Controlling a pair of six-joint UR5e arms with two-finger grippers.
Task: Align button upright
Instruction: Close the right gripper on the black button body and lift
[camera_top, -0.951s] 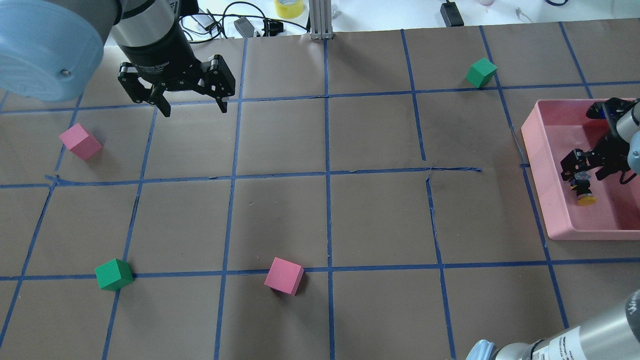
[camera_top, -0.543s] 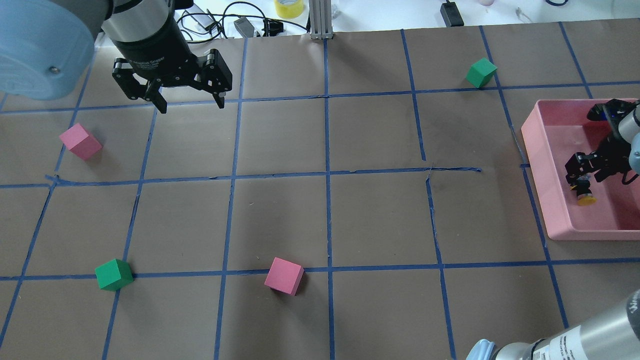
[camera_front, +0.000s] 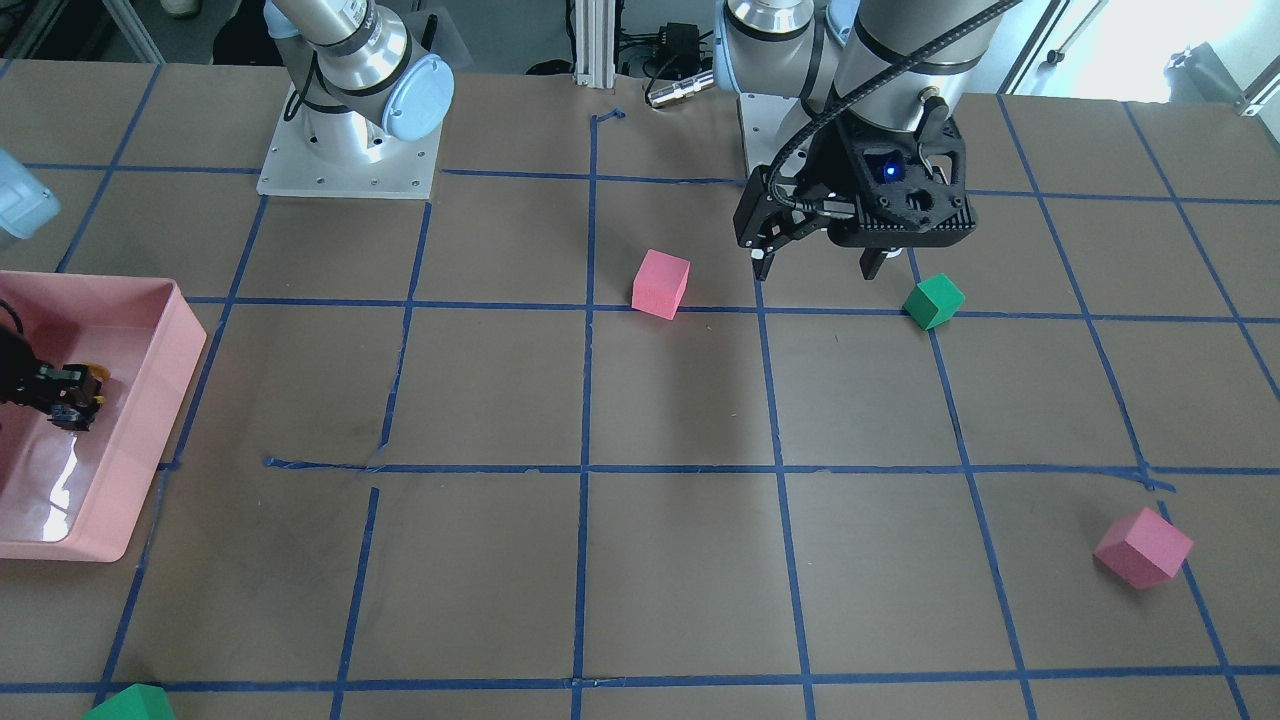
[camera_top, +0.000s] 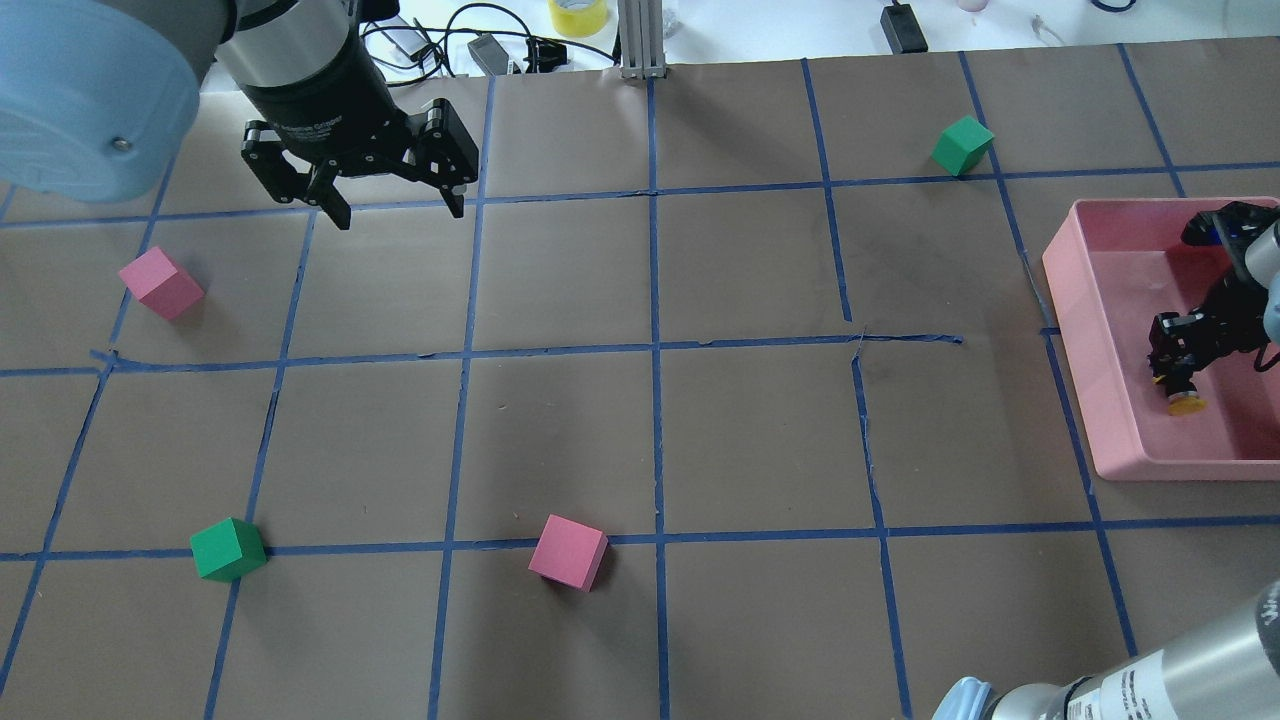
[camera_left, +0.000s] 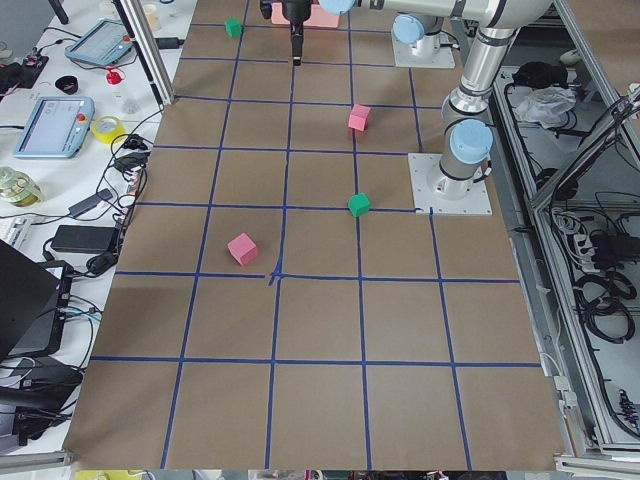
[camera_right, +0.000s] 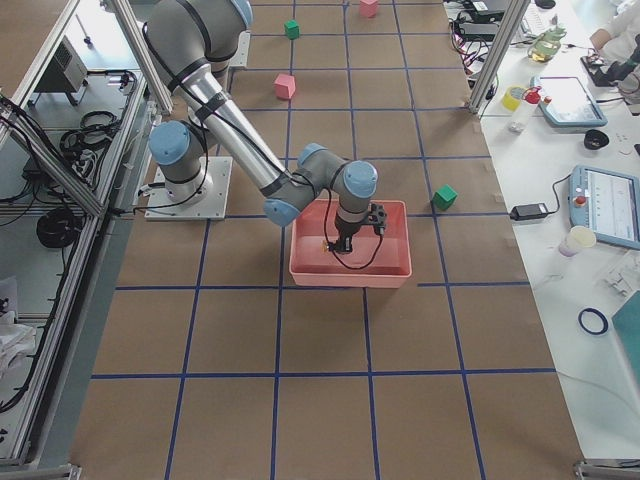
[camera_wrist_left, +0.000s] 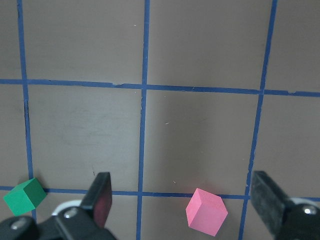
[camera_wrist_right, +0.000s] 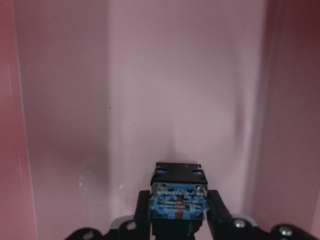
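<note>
The button (camera_top: 1186, 400) has a yellow cap and a black body, and sits inside the pink tray (camera_top: 1066, 300) at the table's right. My right gripper (camera_top: 1178, 378) is shut on its body. In the right wrist view the button's blue and black terminal base (camera_wrist_right: 178, 200) faces the camera between my fingers, so the cap points away, sideways along the tray floor. The front-facing view shows the yellow cap (camera_front: 93, 372) at the right gripper (camera_front: 60, 400). My left gripper (camera_top: 395, 210) is open and empty, hanging above the far left of the table.
Two pink cubes (camera_top: 160, 283) (camera_top: 568, 552) and two green cubes (camera_top: 228, 549) (camera_top: 963, 145) lie on the brown, blue-taped table. In the left wrist view a pink cube (camera_wrist_left: 206, 211) and a green cube (camera_wrist_left: 24, 196) lie below my open fingers. Cables lie beyond the far edge.
My right gripper has shifted a little to the right inside the tray, with the button in it. My left gripper drifted slightly and stays open.
</note>
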